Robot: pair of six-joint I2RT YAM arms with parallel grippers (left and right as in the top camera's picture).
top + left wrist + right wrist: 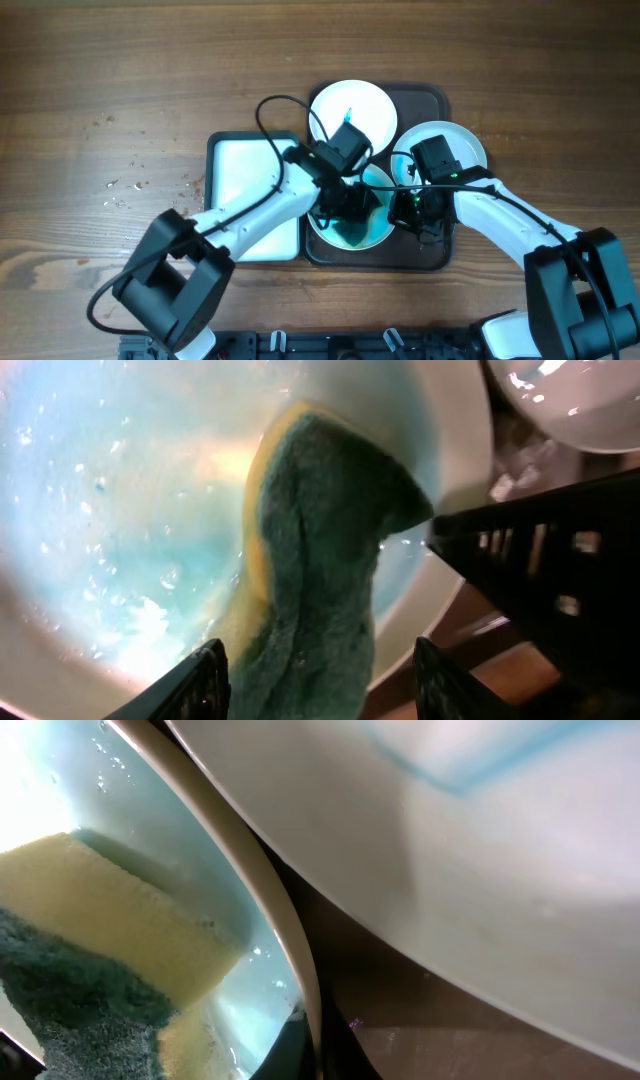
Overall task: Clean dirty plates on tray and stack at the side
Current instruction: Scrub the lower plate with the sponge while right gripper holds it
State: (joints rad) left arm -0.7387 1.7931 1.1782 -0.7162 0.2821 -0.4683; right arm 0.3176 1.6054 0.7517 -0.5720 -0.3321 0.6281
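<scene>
A dark tray (440,255) holds three plates. The front plate (372,238) is wet with teal soapy water. My left gripper (345,205) is over it, closing on a green and yellow sponge (310,580) that lies on the wet plate (110,500). My right gripper (410,212) is shut on this plate's right rim (290,950), one finger on each side. A white plate with a blue mark (352,112) sits at the tray's back. Another white plate (450,142) lies at the right, and its upper face fills the upper right of the right wrist view.
A white rectangular tray (240,165) lies on the wooden table just left of the dark tray, partly under my left arm. Crumbs (130,185) are scattered on the table at the left.
</scene>
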